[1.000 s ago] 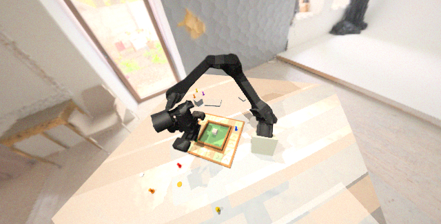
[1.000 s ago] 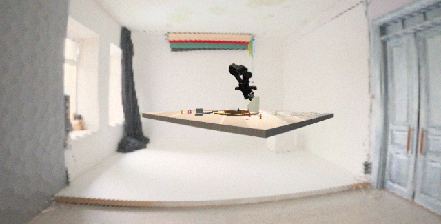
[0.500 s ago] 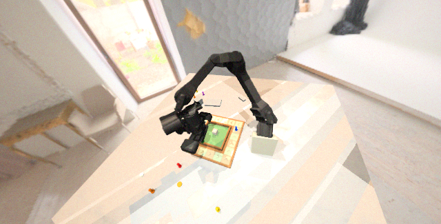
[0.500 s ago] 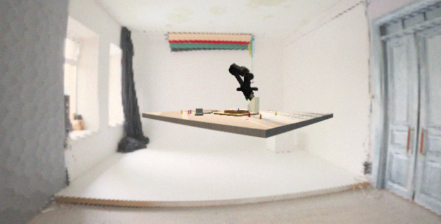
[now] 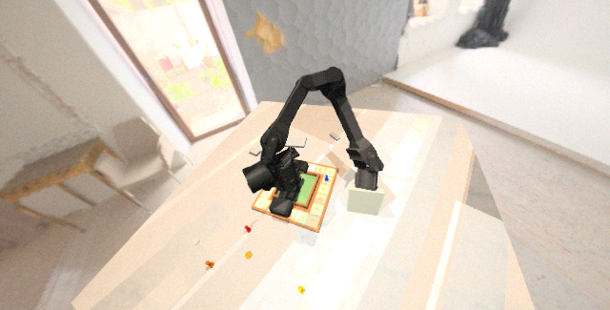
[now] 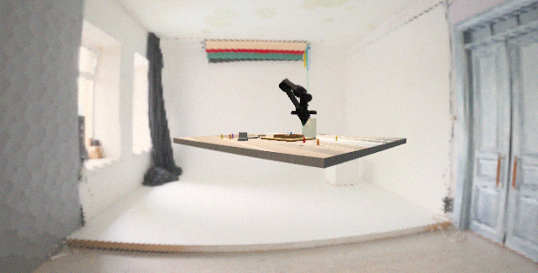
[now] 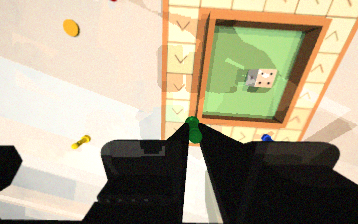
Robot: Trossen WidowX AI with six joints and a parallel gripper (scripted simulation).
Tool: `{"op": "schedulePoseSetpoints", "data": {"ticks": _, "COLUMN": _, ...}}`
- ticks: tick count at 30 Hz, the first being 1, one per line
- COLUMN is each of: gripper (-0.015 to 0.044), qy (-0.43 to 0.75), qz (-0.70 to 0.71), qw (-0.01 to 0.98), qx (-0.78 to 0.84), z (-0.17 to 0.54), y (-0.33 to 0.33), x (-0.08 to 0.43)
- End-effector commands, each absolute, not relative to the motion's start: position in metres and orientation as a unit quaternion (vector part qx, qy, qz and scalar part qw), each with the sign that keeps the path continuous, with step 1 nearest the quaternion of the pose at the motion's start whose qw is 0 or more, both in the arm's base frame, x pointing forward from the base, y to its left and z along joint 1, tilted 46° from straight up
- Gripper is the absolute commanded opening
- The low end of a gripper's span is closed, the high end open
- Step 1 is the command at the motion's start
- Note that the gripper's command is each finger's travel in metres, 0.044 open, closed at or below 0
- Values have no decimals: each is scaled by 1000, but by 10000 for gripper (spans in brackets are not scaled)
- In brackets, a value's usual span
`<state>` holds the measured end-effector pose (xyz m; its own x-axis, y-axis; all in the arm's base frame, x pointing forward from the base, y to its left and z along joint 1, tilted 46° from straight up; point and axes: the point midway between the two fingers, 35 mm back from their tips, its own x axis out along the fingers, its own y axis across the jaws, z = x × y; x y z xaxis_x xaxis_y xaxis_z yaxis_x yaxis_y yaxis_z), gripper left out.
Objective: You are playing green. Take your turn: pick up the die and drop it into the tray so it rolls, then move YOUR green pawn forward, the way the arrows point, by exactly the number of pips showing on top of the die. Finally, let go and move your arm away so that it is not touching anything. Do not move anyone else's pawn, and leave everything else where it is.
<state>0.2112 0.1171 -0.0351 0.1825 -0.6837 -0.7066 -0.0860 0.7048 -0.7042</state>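
My gripper (image 6: 303, 123) (image 7: 192, 127) is shut on the green pawn (image 7: 195, 135), which stands out between the fingertips. In the exterior view the fingertips are raised clearly above the board (image 5: 318, 210) (image 7: 182, 35). In the wrist view the pawn appears over the board strip near a corner of the tray (image 7: 267, 18). The die (image 7: 266, 78) lies inside the tray on the green floor, with a pip near each corner of its top face and none seen in the middle. The arm hides the die in the top view. A blue pawn (image 5: 327, 177) (image 7: 266, 137) stands on the board.
A red pawn (image 5: 248, 229) (image 6: 304, 140), an orange pawn (image 5: 210, 264) (image 6: 318, 142), a yellow pawn (image 5: 301, 290) (image 7: 81, 142) and an orange disc (image 5: 248, 255) (image 7: 71, 28) are off the board. A pale block (image 5: 364, 199) is under the arm's base. A grey box (image 6: 243, 136) is on the table.
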Motion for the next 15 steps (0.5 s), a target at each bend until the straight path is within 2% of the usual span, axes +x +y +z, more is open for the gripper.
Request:
{"op": "schedulePoseSetpoints", "data": {"ticks": 1, "gripper": 0, "qy": 604, "qz": -215, "qw": 699, "qx": -317, "z": -38, "y": 108, "x": 201}}
{"op": "schedulePoseSetpoints", "data": {"ticks": 15, "gripper": 0, "qy": 604, "qz": -216, "qw": 698, "qx": -318, "z": -47, "y": 69, "x": 162}}
